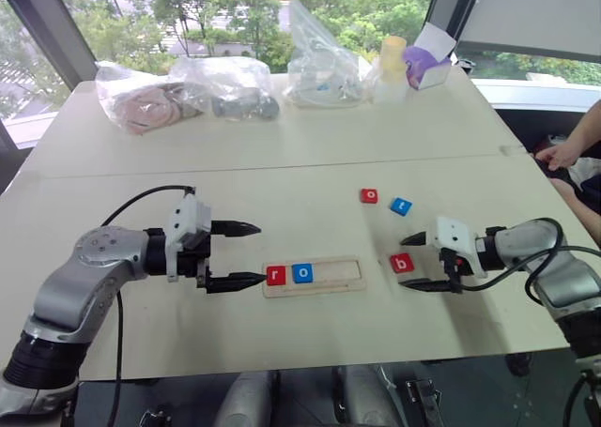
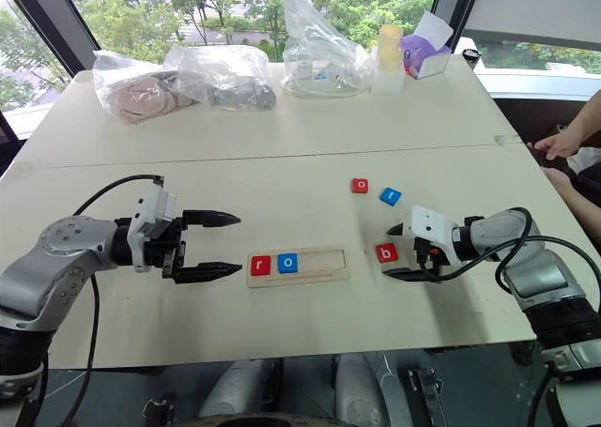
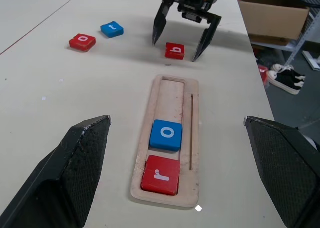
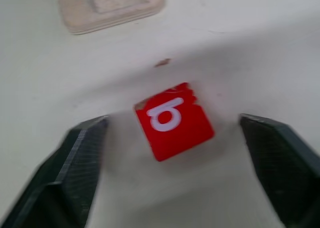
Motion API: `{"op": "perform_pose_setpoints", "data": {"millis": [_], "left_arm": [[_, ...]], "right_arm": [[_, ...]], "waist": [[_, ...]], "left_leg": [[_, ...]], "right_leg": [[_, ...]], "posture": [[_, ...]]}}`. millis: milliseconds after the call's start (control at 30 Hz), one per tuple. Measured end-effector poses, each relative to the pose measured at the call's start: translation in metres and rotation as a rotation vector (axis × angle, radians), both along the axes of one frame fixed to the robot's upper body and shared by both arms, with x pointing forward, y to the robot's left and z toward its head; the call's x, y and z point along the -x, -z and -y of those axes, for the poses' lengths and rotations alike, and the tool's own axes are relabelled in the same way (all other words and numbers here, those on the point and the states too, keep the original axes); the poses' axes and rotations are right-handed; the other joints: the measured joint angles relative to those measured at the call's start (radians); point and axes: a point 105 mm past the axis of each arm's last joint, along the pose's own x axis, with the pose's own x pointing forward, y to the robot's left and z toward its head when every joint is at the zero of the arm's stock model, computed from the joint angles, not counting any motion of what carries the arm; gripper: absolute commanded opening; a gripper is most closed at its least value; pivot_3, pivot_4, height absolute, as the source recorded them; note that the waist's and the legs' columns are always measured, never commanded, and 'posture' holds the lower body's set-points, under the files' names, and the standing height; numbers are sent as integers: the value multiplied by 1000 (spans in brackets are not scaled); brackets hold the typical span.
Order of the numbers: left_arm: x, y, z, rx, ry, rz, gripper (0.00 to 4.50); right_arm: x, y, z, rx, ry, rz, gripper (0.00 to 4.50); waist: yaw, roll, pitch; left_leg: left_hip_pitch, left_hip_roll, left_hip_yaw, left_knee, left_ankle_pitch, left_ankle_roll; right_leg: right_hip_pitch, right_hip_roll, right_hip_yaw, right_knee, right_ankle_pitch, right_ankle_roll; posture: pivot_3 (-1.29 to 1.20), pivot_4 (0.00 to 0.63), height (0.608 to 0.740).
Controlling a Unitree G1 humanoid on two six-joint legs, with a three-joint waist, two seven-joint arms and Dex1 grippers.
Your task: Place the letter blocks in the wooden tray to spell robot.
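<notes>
Tray flat on table, just ahead of the robot, long side running left to right. Two tiles seated at its left end: red r, then blue o, side by side with a small gap; rest of the slot bare. Red b loose on the table just right of the tray's right end. Red o and blue t farther back, near each other, well apart from the tray.

Left gripper level, pointing right at the tray's left end, fingers spread wide, holding nothing, lower fingertip just beside the tray rim. Right gripper angled down and leftward, jaws apart, straddling red b, one finger on each side with gaps showing, no grip on it.

Along the table's far edge: clear plastic bags, a pale bottle, a purple-and-white box. A person's hand at the right edge of the table.
</notes>
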Motion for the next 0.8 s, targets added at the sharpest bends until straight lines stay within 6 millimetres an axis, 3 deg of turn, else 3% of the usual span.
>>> {"op": "perform_pose_setpoints", "data": {"millis": [100,133,300,533,800], "left_arm": [[0,0,0,0,0,1,4500],[0,0,0,0,-1,1,4500],[0,0,0,0,-2,0,4500],[3,4,-1,-1,4,-12,4500],[4,4,1,-6,7,0,4500]], "right_arm": [[0,1,-2,-3,-11,2,1590],[-1,0,-3,-5,-13,6,1276],[-5,-8,-14,-27,-7,18,1276],[4,-37,-66,-77,-151,30,1276],[23,-17,-108,-86,-275,-61,1276]], "waist": [[0,0,0],[1,0,0],[-1,0,0],[3,1,0],[2,0,0]], "left_leg": [[0,0,0,1,0,0],[0,0,0,1,0,0],[0,0,0,0,0,0],[-1,0,-1,0,0,0],[-1,-1,-1,0,0,0]], "right_leg": [[0,0,0,0,0,0],[1,0,0,0,0,0],[0,0,1,1,0,-1],[-1,-1,0,0,0,0],[-1,-1,0,0,0,0]], "posture": [[0,150,740],[0,150,740],[0,150,740],[0,150,740],[0,150,740]]}}
